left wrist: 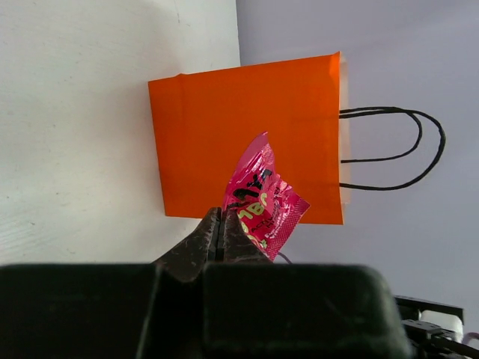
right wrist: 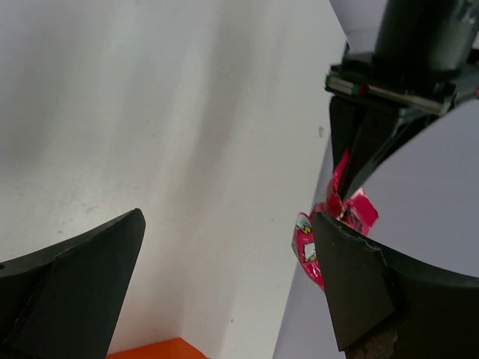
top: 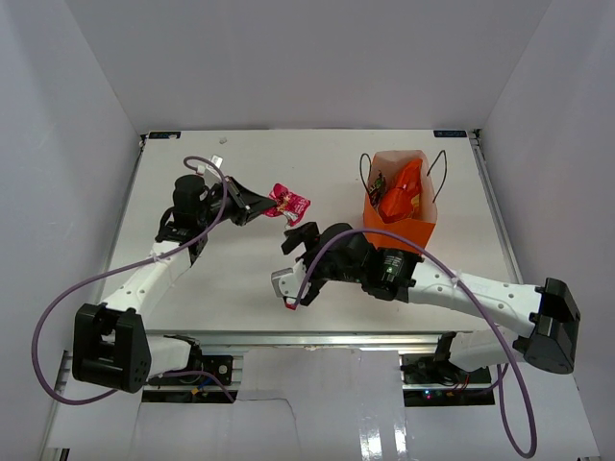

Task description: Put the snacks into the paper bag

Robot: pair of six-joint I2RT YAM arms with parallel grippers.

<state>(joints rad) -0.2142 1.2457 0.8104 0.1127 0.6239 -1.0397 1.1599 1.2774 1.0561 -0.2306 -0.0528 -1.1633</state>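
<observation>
The orange paper bag [top: 415, 229] stands upright at the right middle of the table, with the red-orange chip bag [top: 400, 199] sticking out of its open top. My left gripper [top: 266, 206] is shut on the magenta-pink packet [top: 291, 201] and holds it above the table, left of the bag. In the left wrist view the packet [left wrist: 263, 200] hangs from the closed fingertips of the left gripper [left wrist: 222, 215], in front of the bag [left wrist: 239, 127]. My right gripper [top: 296, 237] is open and empty just below the packet. In the right wrist view it [right wrist: 228, 221] gapes wide, the packet [right wrist: 307, 250] beyond it. A dark snack packet also shows inside the bag.
The white table [top: 240, 279] has grey walls on three sides. A small white piece [top: 218, 160] lies near the back left. The bag's black loop handles [left wrist: 404, 149] stick out from its top. The right arm's forearm lies right in front of the bag.
</observation>
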